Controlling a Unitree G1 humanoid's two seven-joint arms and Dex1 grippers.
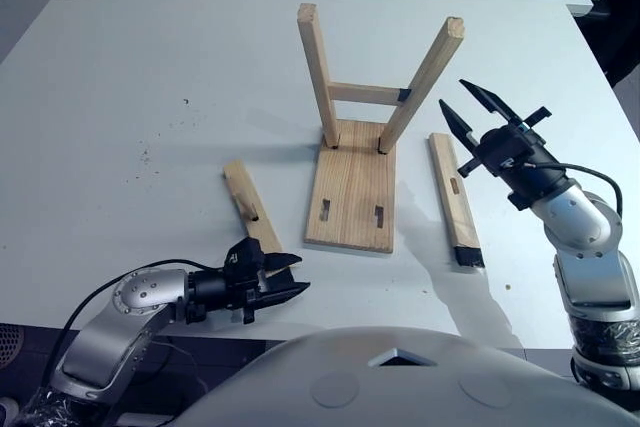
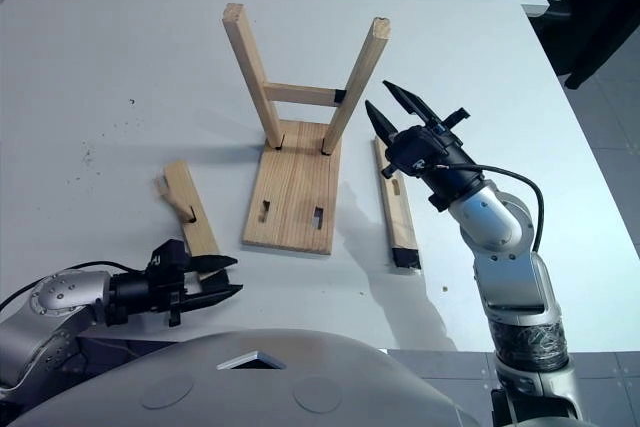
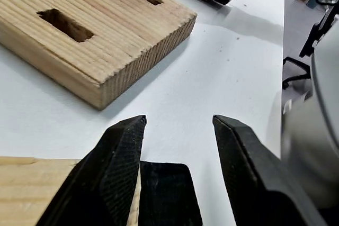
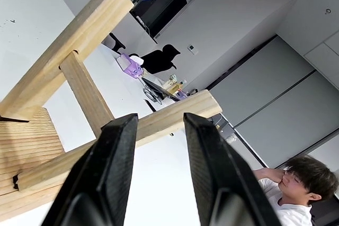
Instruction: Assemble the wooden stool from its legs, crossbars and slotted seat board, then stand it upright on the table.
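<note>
Pale wooden slotted seat board [image 1: 352, 197], laid flat on the white desk [image 1: 150, 97], with an upright two-leg frame [image 1: 322, 77] seated in its far slots. One loose wooden leg [image 1: 246, 202] is laid to its left and a black-tipped loose leg [image 1: 452, 197] to its right. The left gripper [image 1: 300, 275] is held with fingers spread at the left leg's near end. The right gripper [image 1: 452, 93], fingers spread and empty, is held just beside the frame. The frame could be tipped out if brushed.
</note>
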